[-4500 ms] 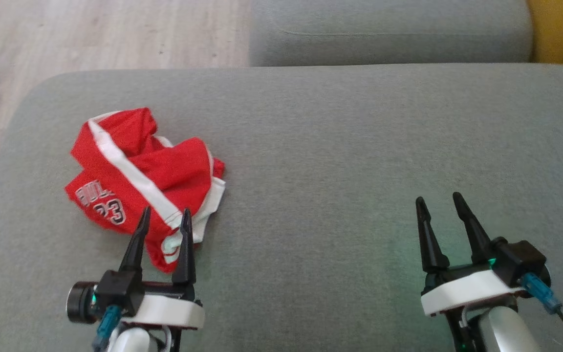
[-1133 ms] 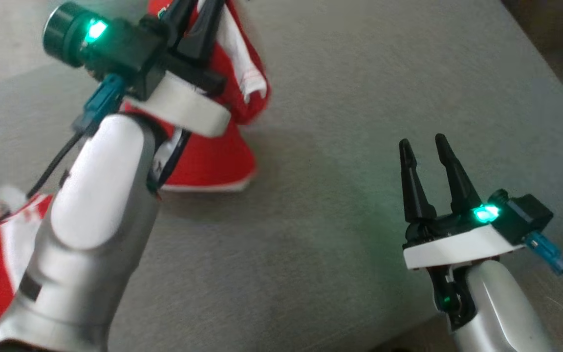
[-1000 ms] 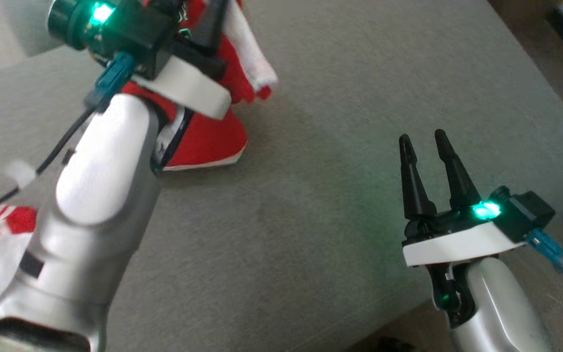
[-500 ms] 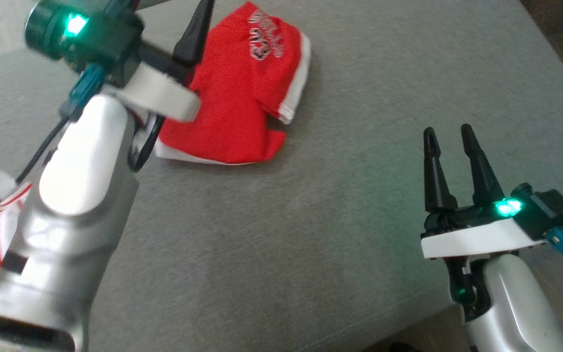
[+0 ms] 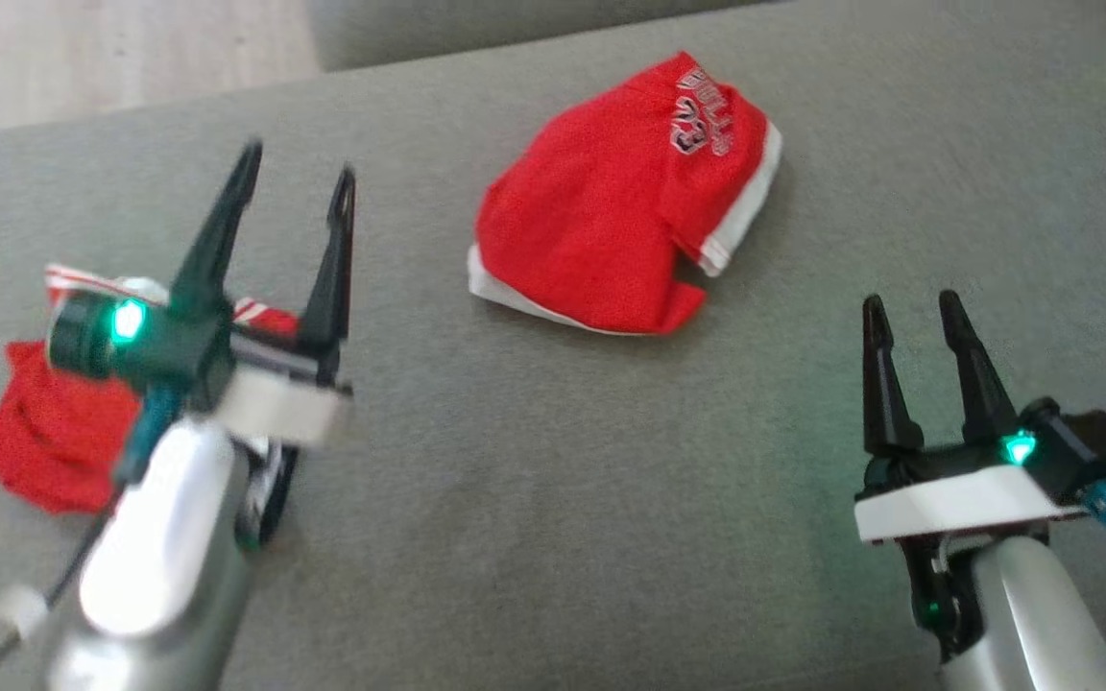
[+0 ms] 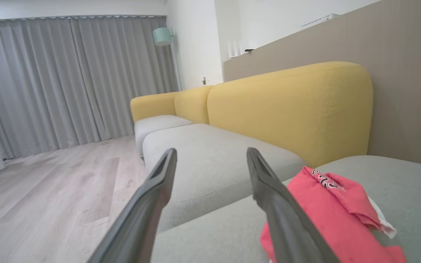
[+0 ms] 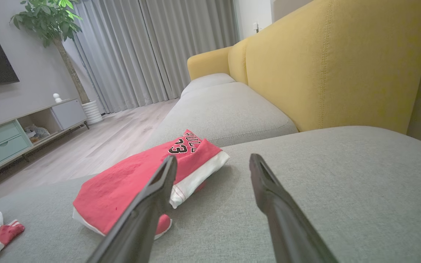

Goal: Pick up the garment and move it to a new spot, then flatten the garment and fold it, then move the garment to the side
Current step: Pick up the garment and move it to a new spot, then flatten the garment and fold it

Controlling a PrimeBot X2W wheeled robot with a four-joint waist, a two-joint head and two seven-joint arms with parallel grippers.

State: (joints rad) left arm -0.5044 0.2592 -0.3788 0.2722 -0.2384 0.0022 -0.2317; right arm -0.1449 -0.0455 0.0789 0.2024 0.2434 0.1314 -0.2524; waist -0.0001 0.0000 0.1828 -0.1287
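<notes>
Currently left gripper point(image 5: 299, 163) and right gripper point(image 5: 910, 299) both gape wide, empty. Red cloth point(image 5: 44, 441) lies close by the left one: snag risk. Garment point(image 5: 611, 230) sits crumpled on cushion point(image 5: 553, 480) beyond, between them; a pinch could catch several layers and drag the heap.

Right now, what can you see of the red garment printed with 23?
The red garment is thin-looking fabric with white trim and dark-outlined lettering with a 23 near one end. It lies crumpled and loosely doubled over, not flattened, mid-way across the grey sofa cushion. Only the cushion touches it; the open left gripper and right gripper stand clear of it.
</notes>
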